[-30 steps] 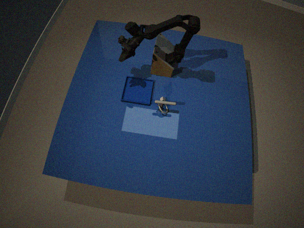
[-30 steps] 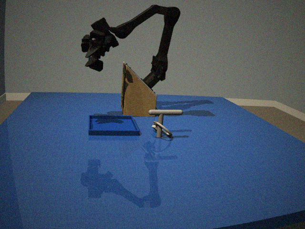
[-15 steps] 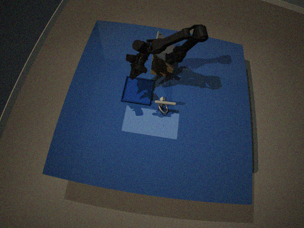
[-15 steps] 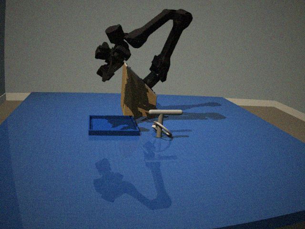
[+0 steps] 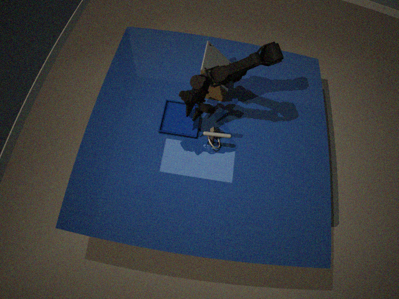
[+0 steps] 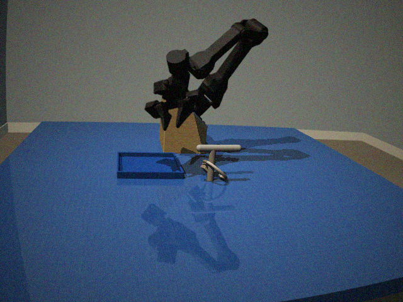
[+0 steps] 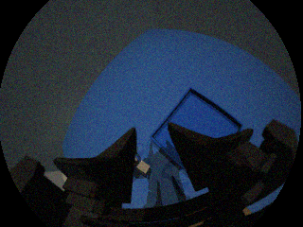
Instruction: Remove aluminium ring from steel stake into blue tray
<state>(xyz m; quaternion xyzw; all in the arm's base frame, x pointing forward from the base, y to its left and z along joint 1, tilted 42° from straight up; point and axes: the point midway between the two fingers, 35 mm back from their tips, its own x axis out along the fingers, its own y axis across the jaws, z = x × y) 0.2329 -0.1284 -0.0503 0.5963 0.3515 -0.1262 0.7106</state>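
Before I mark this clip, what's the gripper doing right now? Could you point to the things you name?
Gripper (image 5: 191,118) (image 6: 170,128) (image 7: 151,128): open, nothing between its fingers.

The black two-fingered parallel-jaw gripper (image 5: 191,118) (image 6: 170,128) (image 7: 151,128) points downward, its tapered fingers parted around nothing; above it, the dark jointed arm (image 5: 236,68) (image 6: 221,43) bends at a high elbow.

Over on the blue tabletop, a wooden wedge-shaped block (image 5: 216,92) (image 6: 182,136) stands upright, its pale sloping face turned upward. A lighter blue rectangle (image 5: 197,162) lies flat on the surface. Behind rises a plain grey wall (image 6: 97,65), with a pale skirting board (image 6: 24,127) (image 5: 375,7) running along the brownish floor (image 5: 38,257) (image 6: 341,151).
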